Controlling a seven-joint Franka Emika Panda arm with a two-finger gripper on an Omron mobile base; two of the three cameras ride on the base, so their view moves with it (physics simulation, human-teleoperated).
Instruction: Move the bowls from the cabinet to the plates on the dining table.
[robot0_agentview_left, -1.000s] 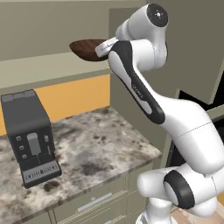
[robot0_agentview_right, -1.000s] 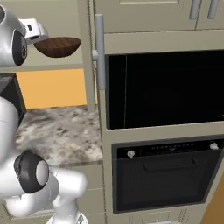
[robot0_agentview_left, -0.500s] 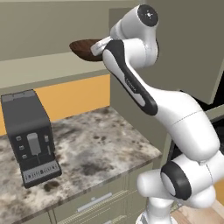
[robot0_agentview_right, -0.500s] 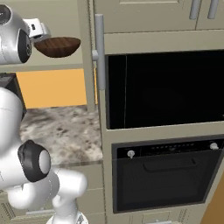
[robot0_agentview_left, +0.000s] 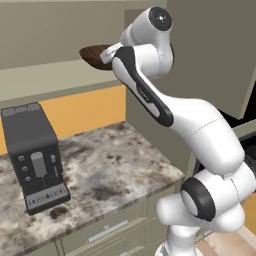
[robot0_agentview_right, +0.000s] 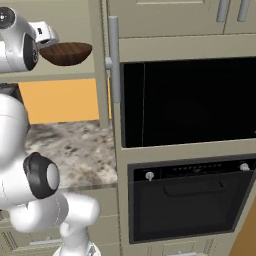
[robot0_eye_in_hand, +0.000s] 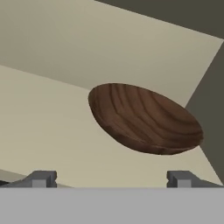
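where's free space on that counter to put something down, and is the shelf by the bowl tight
The counter is bare from the coffee machine across to its right corner and front edge. Only its left end, where the machine stands, is taken. On the cabinet shelf, the wooden bowl sits near the right wall, with the open gripper facing it; to its left the shelf is bare.

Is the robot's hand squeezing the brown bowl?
No, the gripper is open, and the brown bowl sits ahead of its fingertips, untouched.

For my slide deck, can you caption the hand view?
Open gripper facing the brown wooden bowl on the cabinet shelf, not yet touching it.
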